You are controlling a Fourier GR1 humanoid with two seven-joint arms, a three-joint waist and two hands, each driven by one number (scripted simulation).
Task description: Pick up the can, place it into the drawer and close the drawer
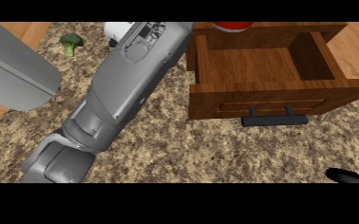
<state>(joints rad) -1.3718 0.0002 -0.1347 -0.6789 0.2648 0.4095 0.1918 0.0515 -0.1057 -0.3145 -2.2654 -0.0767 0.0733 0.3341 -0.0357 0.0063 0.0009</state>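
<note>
Closest to the lens lay the left forearm, a grey bar running from the lower left corner up to the view's top edge; the left hand lay past that edge, so whether it was open or closed could not be told. Left of the arm a grey slab covered the counter's corner; just beyond it sat a broccoli, and a white thing showed beside the arm's far end, too cut off to name. Right of the arm stood the drawer, pulled open, nothing showing in it; its handle pointed toward the robot. A red-topped thing, most likely the can, hung in the left hand's hold at the top edge, its bottom overlapping the drawer's back wall, half out of view; it was not in the drawer. At the lower right only a dark tip of the right hand showed; its state could not be told.

By my reading carrying the can to the drawer was the step in hand, with nothing yet placed; the next move called for bringing the held can over the drawer and lowering it between the side walls. Room was tight along the drawer's left wall, which the forearm nearly touched; the speckled counter in front of the handle lay open, leaving space for a push to close.
</note>
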